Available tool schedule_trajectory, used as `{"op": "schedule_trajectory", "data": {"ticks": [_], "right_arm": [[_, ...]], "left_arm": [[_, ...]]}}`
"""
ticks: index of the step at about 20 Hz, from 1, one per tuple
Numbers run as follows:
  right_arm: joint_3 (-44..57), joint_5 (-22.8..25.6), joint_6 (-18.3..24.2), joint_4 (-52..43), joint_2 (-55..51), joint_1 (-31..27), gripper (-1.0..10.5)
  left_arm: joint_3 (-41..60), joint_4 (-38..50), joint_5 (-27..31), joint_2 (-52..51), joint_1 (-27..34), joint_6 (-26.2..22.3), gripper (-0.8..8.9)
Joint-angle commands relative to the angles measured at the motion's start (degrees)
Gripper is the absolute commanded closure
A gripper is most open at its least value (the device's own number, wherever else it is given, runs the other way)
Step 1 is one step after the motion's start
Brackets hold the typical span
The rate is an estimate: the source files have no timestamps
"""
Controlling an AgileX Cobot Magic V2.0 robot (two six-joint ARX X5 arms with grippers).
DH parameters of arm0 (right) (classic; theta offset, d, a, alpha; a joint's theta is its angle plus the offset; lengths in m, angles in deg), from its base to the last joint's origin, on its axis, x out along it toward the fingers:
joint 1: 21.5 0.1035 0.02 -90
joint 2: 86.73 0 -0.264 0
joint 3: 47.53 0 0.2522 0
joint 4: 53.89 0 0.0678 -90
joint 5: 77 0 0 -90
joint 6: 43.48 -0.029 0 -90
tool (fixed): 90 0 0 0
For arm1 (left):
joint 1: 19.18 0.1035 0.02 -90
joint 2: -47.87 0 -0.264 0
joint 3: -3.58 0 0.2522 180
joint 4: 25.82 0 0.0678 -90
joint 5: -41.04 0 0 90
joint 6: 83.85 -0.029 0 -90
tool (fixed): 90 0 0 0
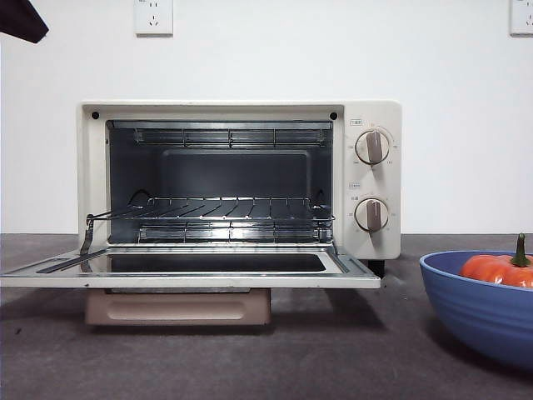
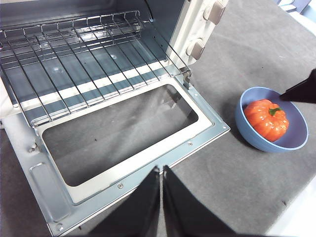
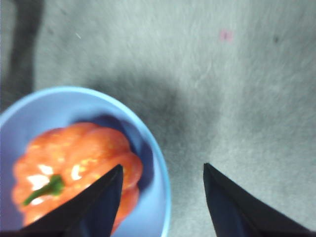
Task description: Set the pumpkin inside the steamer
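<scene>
We see the pumpkin [image 1: 497, 268] sitting in a blue bowl [image 1: 475, 308] on the grey table [image 1: 333, 358], to one side of the steamer [image 1: 241, 179], bowl and steamer apart. The steamer's door [image 1: 191, 271] lies folded flat toward us, and its cavity holds only a wire rack [image 1: 216, 208]. No brand name is readable on its front; the small markings by the two knobs [image 1: 371, 147] are too fine to make out. We note two wall sockets [image 1: 153, 16] above. Our right gripper [image 3: 163, 170] hangs over the bowl's rim with its jaws spread wide, one jaw above the pumpkin, the other above bare table, holding nothing. Our left gripper [image 2: 161, 170] hovers over the table just in front of the door's edge, jaws pressed together and empty. Open table runs between the door's corner and the bowl.
</scene>
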Motion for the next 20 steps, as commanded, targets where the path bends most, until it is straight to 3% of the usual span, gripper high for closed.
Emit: {"op": "schedule_trajectory", "data": {"ticks": [1,6,14,17,20], "right_arm": [[0.0,-0.1,-0.8,-1.9,3.3,0.2,7.3],[0.0,-0.1,-0.5,-3.2,6.4,0.2,8.9],[-1.8,-1.4,-0.1,-1.6,5.0,1.0,9.4],[-6.4,-1.1,-0.9,1.2,3.3,5.9,9.4],[-11.3,0.1,-5.0,0.6,4.6,13.3,9.4]], "left_arm": [[-0.3,0.7,0.0,0.1,-0.2,0.1,7.98],[-0.3,0.7,0.0,0.1,-0.2,0.1,7.98],[-0.3,0.8,0.0,0.1,-0.2,0.0,7.98],[-0.3,0.8,0.0,0.2,-0.2,-0.2,7.98],[-0.3,0.7,0.0,0.2,-0.2,-0.2,7.98]]}}
